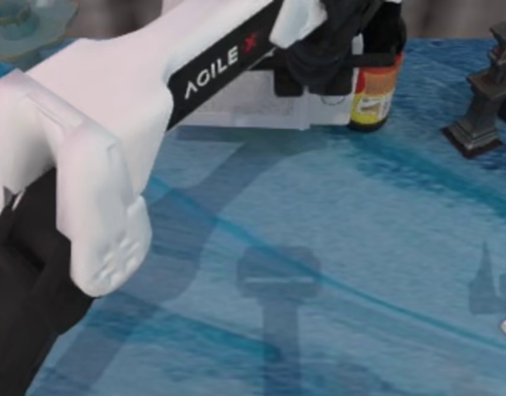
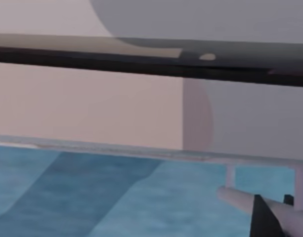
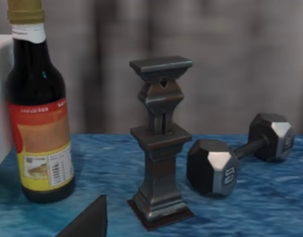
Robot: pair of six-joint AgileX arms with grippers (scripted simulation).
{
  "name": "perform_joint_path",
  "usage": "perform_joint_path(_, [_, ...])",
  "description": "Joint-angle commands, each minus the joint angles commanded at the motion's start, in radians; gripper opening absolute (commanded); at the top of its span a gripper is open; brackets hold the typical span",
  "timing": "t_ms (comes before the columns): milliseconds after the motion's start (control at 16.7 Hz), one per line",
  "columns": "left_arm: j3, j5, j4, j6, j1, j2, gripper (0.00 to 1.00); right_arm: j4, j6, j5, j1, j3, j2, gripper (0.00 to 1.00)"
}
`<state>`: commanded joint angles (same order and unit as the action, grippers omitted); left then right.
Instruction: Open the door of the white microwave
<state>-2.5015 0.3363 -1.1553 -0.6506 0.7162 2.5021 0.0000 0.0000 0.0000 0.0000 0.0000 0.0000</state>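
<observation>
In the top view, the left arm (image 1: 112, 124) is stretched from the near left corner toward the far middle of the table (image 1: 335, 247), and its dark gripper (image 1: 323, 49) is pressed against the front of the white microwave (image 1: 236, 107), which stands at the far edge of the table and is largely hidden by the arm. The door cannot be made out there, and whether the left jaws are open or closed cannot be told. A dark bottle (image 1: 376, 74) with a yellow and orange label is seen just beside the microwave, on its right, and a dark metal stand (image 1: 484, 107) is placed further right.

In the left wrist view, a pale panel with a dark seam is seen very close, just above the blue table (image 2: 92, 197).

In the right wrist view, the bottle (image 3: 40, 123), the stand (image 3: 161, 143) and a dumbbell (image 3: 240, 153) are shown; a dark tip of the right jaws is seen at the bottom edge.
</observation>
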Motion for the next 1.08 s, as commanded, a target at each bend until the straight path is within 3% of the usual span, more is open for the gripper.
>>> perform_joint_path(720, [0.003,-0.004,0.005,-0.001,0.010,0.004,0.00,0.000,0.000,0.000,0.000,0.000,0.000,1.00])
perform_joint_path(1080, [0.158,-0.016,0.085,0.045,0.001,-0.083,0.00,0.000,0.000,0.000,0.000,0.000,0.000,1.00])
